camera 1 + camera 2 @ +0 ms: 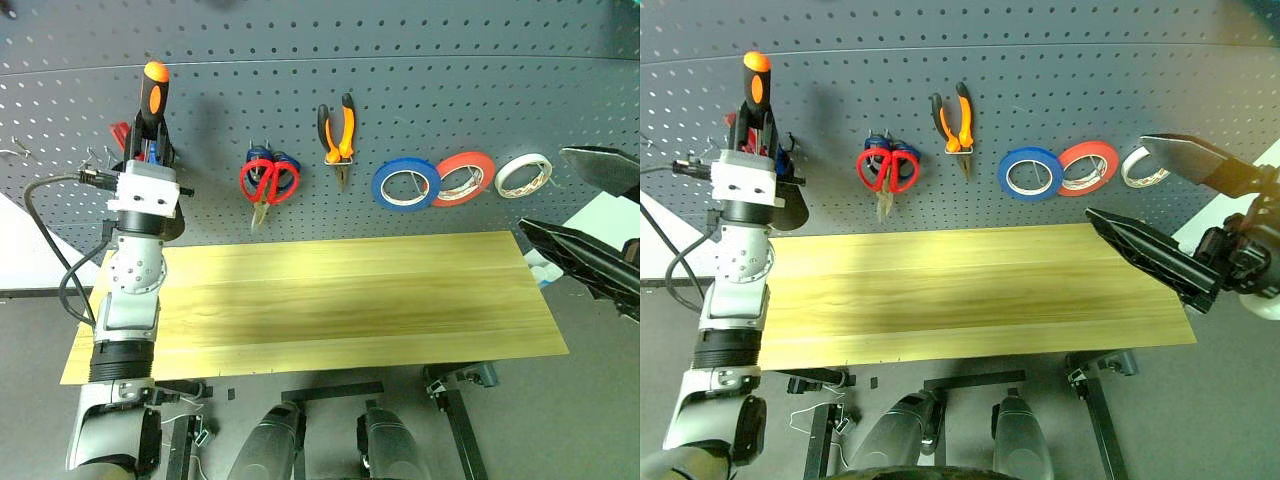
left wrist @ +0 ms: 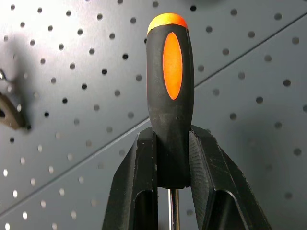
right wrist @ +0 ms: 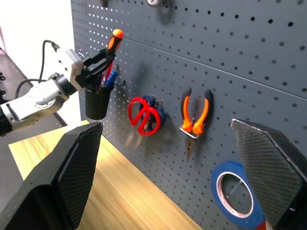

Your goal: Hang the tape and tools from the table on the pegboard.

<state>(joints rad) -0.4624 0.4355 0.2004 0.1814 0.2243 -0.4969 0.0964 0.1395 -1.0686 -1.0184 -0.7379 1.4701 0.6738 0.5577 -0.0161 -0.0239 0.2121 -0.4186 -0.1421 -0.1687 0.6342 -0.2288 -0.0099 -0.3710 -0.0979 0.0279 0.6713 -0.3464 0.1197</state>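
Note:
My left gripper (image 1: 150, 140) is shut on the lower end of the orange-and-black screwdriver handle (image 2: 170, 96), held upright against the pegboard (image 1: 400, 60) just above a black cup (image 3: 97, 100). Its thin shaft runs down between the fingers. Red-handled scissors (image 1: 268, 182), the orange-and-black pliers (image 1: 337, 132) and the blue tape roll (image 1: 406, 184) hang on the pegboard. My right gripper (image 1: 1117, 177) stands open over the right end of the wooden table (image 1: 340, 300) and holds nothing.
The black cup holds red and blue screwdrivers. Blue-handled scissors (image 1: 262, 155) hang behind the red ones. A red-orange roll (image 1: 463, 178) and a white roll (image 1: 524, 175) hang right of the blue tape. Bare metal hooks (image 1: 15, 150) stick out at the far left.

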